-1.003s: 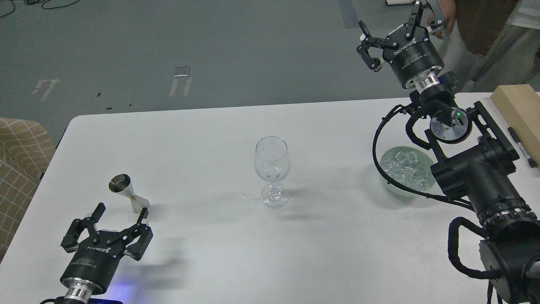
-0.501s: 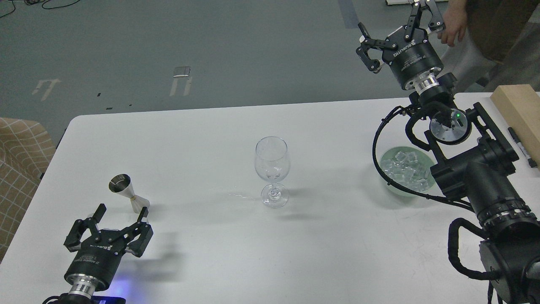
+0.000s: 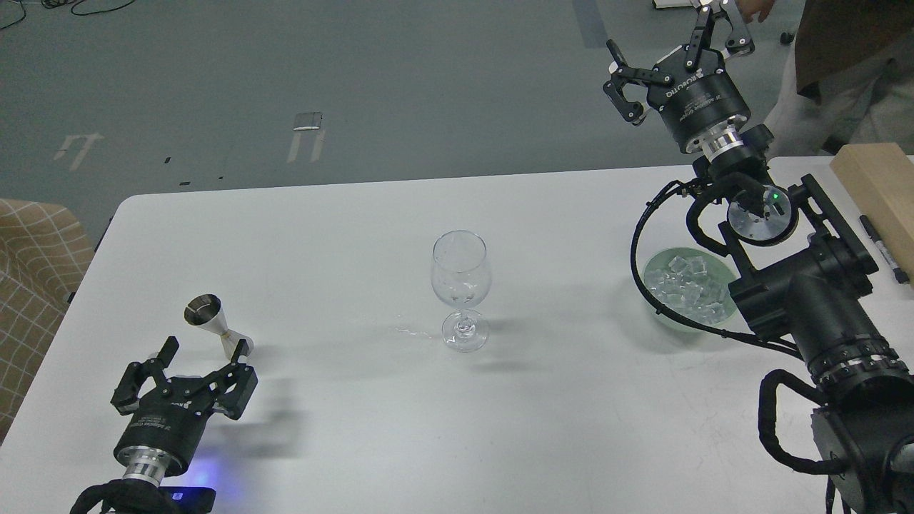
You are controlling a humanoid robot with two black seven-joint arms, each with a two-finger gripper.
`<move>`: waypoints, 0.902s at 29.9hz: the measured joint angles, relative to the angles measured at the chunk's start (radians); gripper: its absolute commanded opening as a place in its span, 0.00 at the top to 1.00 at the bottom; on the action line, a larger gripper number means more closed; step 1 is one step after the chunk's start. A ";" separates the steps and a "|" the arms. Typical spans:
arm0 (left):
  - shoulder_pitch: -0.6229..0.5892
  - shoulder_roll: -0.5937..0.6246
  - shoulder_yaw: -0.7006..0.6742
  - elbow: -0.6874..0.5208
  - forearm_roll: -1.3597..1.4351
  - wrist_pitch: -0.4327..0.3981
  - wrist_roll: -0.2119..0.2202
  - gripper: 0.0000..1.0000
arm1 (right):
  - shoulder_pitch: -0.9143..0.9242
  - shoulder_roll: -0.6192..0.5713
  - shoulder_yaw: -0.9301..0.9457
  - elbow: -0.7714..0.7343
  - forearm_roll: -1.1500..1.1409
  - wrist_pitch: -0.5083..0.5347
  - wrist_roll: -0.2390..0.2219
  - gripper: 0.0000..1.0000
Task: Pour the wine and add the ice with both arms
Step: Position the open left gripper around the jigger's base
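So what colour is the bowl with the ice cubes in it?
Pale green, seen in the head view: the round bowl holding the clear ice cubes.

Jigger left, wine glass centre

Bare table around the lone wine glass — jigger just beside the left gripper.
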 measured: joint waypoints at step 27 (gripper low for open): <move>-0.100 -0.004 0.001 0.106 -0.002 0.005 0.002 0.10 | 0.001 0.000 -0.001 -0.005 -0.004 0.000 0.000 0.00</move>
